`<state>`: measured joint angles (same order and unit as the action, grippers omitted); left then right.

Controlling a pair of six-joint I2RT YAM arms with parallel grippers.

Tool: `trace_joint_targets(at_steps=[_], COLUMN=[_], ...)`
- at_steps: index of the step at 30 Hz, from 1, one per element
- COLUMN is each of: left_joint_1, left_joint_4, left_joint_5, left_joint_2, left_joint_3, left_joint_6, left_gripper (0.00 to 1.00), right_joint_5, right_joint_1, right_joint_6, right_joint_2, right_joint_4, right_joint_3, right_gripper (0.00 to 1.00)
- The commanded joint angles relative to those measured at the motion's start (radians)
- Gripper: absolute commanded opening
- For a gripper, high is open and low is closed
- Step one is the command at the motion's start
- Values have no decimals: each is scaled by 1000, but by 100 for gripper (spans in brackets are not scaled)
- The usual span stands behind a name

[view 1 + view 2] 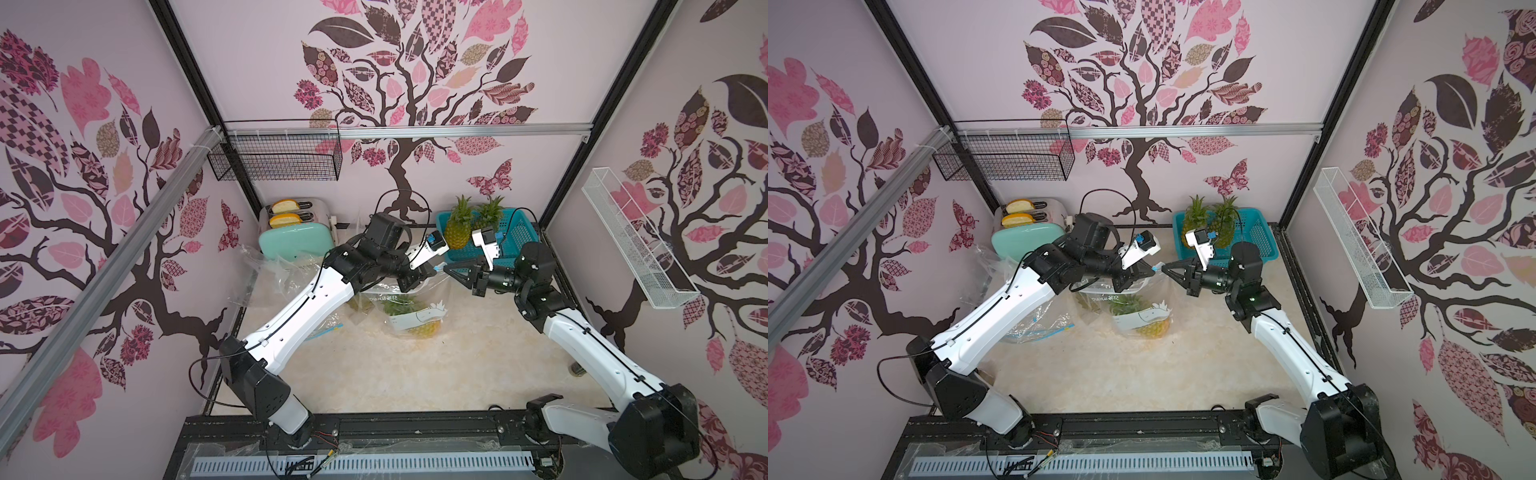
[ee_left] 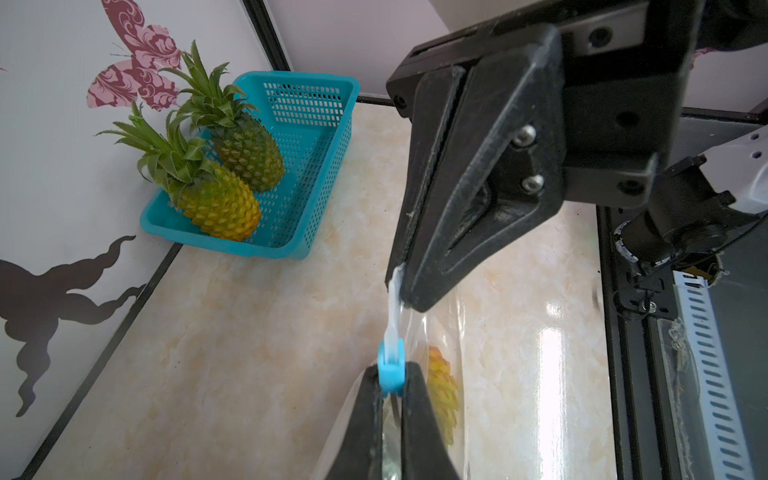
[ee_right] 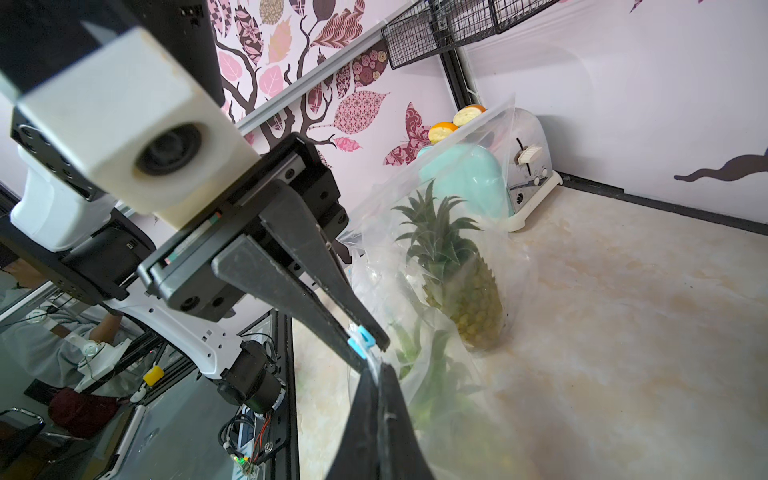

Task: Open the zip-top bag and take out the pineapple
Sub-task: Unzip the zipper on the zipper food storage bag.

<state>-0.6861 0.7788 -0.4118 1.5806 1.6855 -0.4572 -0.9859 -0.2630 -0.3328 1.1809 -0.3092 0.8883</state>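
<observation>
Pincers both clamped: my left pincer (image 2: 391,376) pinches the blue plastic zip slider (image 2: 390,365), my right pincer (image 3: 378,370) the clear zip-top bag (image 3: 457,174) by its end; yellow-green pineapple (image 3: 469,299) inside, near the turquoise plastic basket (image 2: 232,245).

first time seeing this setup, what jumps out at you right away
The two black grippers meet tip to tip in mid-air: the left gripper is shut on the small blue plastic slider, the right gripper on the top edge of the clear zip-top bag, with a yellow-green pineapple inside. A teal plastic basket in the back right corner holds two more pineapples; a mint-green toaster stands back left.
</observation>
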Motion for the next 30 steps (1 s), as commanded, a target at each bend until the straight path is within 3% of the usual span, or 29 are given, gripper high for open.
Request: trace_joint_targets(at_steps=[1, 13, 30], left_joint_1=[31, 31, 32], left_joint_4=[137, 170, 304], left_joint_5=[92, 109, 302], left_joint_2=[-34, -44, -176], left_joint_3=[-25, 26, -9], left_joint_6=[-4, -6, 15], left_gripper=[0, 0, 0], right_joint_5=[20, 29, 49], right_joint_1=[49, 83, 190], right_joint_6=[-31, -61, -191], right_joint_2=[-47, -80, -77], right_joint_4=[-112, -145, -280], right_joint_3=[15, -4, -54], right_gripper=[0, 0, 0])
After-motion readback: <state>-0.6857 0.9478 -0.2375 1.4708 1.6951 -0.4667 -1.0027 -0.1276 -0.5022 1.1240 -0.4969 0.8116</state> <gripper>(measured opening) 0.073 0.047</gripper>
